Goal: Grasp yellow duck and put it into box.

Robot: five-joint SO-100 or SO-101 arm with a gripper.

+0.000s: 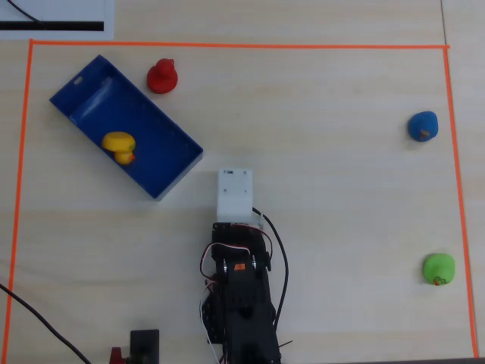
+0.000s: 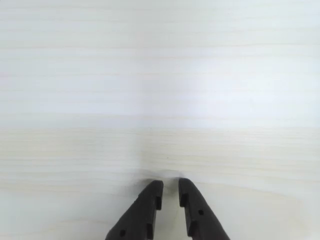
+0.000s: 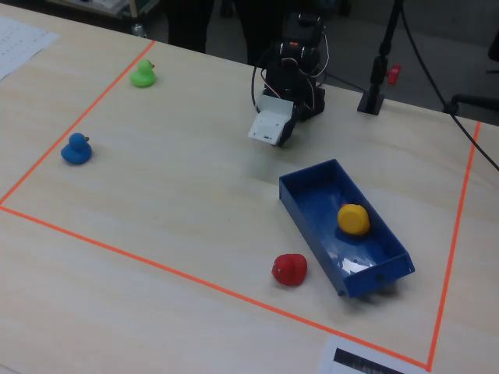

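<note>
In the overhead view the yellow duck [image 1: 120,145] lies inside the box [image 1: 170,168], near the middle of its floor, up and to the left of the arm. The box's long axis runs diagonally from upper left to lower right, with its right corner nearest the arm. The red duck [image 1: 161,76] sits just outside the box's upper wall; the blue duck [image 1: 423,126] and green duck [image 1: 439,268] are well apart on the right.

In the wrist view the tool [image 2: 170,189] holds nothing, its fingers nearly together over bare table [image 2: 160,75].

In the fixed view the tool's white bracket is easy to make out; the table between arm and box [image 3: 300,209] looks clear.
</note>
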